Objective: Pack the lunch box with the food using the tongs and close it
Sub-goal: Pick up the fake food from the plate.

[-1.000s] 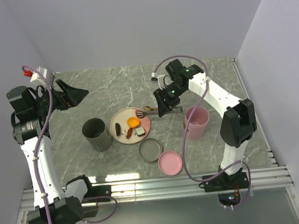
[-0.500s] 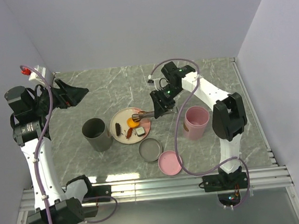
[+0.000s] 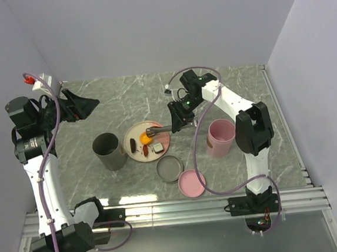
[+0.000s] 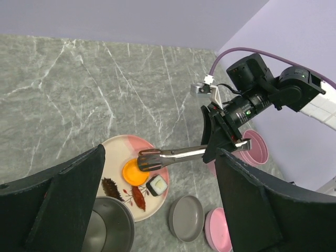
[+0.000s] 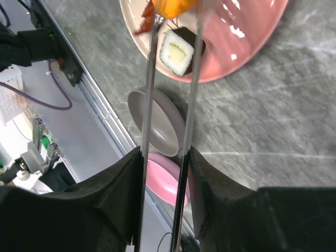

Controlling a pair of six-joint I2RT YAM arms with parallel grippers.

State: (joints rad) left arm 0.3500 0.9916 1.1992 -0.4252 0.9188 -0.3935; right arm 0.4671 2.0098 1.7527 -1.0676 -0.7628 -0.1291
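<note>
My right gripper (image 3: 177,123) is shut on the silver tongs (image 3: 164,128) and holds them slanting down, pointing left over the cream-and-pink plate (image 3: 129,136). In the right wrist view the two tong arms (image 5: 149,79) run out from between my fingers (image 5: 118,199), and their tips sit on either side of the round orange piece (image 5: 173,6); I cannot tell whether it is pinched. A pale-and-dark square roll (image 4: 157,185), a dark brown piece (image 4: 112,189) and a reddish piece (image 4: 139,198) lie on the plate. My left gripper (image 3: 85,104) hangs open, high at the far left, holding nothing.
A grey lunch box cup (image 3: 109,152) stands left of the plate and a pink one (image 3: 221,138) to its right. A grey lid (image 3: 170,168) and a pink lid (image 3: 192,183) lie in front of the plate. Walls close in the table's back and sides.
My right gripper has swung left with the tongs, bringing their tips over the orange piece, and has squeezed the arms closer together. The left arm has stayed put.
</note>
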